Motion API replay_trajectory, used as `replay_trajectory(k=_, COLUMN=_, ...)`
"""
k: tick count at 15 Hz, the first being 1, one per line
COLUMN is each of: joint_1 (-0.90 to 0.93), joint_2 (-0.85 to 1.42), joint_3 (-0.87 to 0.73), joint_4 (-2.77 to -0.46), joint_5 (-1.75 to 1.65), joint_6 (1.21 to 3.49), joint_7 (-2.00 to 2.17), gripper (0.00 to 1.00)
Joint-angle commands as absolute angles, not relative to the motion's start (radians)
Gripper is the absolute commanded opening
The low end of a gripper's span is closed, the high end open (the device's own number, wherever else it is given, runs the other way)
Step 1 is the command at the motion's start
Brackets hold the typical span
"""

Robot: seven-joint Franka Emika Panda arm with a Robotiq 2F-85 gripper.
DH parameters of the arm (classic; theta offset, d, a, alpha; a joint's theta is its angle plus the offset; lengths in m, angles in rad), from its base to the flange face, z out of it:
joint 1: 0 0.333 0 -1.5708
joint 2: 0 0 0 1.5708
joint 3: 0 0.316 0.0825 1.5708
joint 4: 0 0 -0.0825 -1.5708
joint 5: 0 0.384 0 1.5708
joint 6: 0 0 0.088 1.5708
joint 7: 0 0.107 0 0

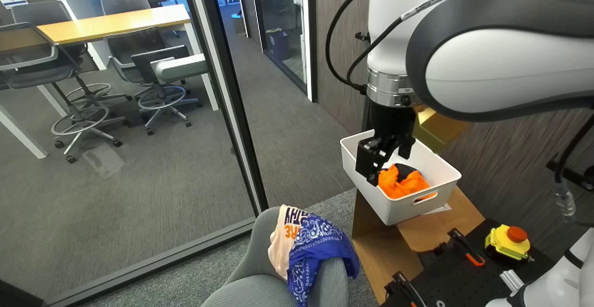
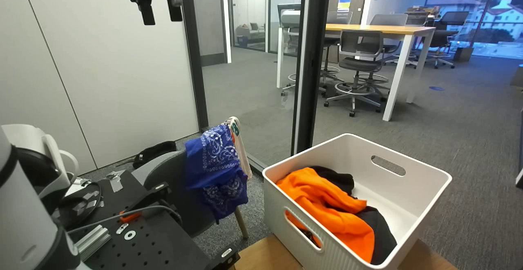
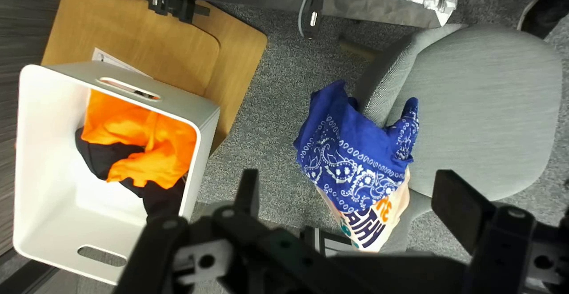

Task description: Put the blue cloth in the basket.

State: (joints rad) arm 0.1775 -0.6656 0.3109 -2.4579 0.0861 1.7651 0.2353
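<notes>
Gripper (image 2: 162, 14): high beyond the chair-side edge of the black desk (image 2: 165, 231), with 2 fingers (image 2: 147, 14) wide apart!
Blue cloth (image 3: 353, 151): draped over the chair (image 3: 480, 107), just off that edge, near the taped corner.
Pale cloth (image 1: 280, 244): partly covered; reads like navy "THY", plus orange letters too folded to read.
Basket (image 2: 416, 192): off the same edge, holding orange cloth (image 2: 343, 225), with black cloth (image 2: 380, 231) partly hidden beneath.
Paper (image 3: 104, 57): partly hidden by the basket, unreadable.

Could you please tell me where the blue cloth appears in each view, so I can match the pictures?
In an exterior view: blue cloth at the bottom, near the middle, left of the basket.
In an exterior view: blue cloth below and left of centre, left of the basket.
Wrist view: blue cloth just right of centre, right of the basket.
Shared landmark: the basket.
</notes>
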Motion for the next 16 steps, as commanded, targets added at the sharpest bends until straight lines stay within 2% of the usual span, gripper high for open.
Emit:
replay_trajectory(k=1, joint_1=0.219, joint_2=-0.619, joint_3=0.293, joint_4=-2.484, joint_5=0.097, joint_6=1.836, joint_7=0.157, gripper=1.00)
replay_trajectory(k=7, joint_1=0.298, joint_2=-0.428, joint_3=0.269, joint_4=-2.569, joint_5=0.138, joint_6=2.119, joint_7=-0.057, gripper=1.00)
replay_trajectory(k=12, joint_1=0.351, joint_2=-0.152, joint_3=0.251, joint_4=-2.574, joint_5=0.177, joint_6=2.367, joint_7=-0.295, gripper=1.00)
replay_trajectory(k=16, joint_1=0.363, joint_2=0.077, joint_3=0.285, joint_4=-2.515, joint_5=0.201, joint_6=2.456, joint_7=-0.481, gripper=1.00)
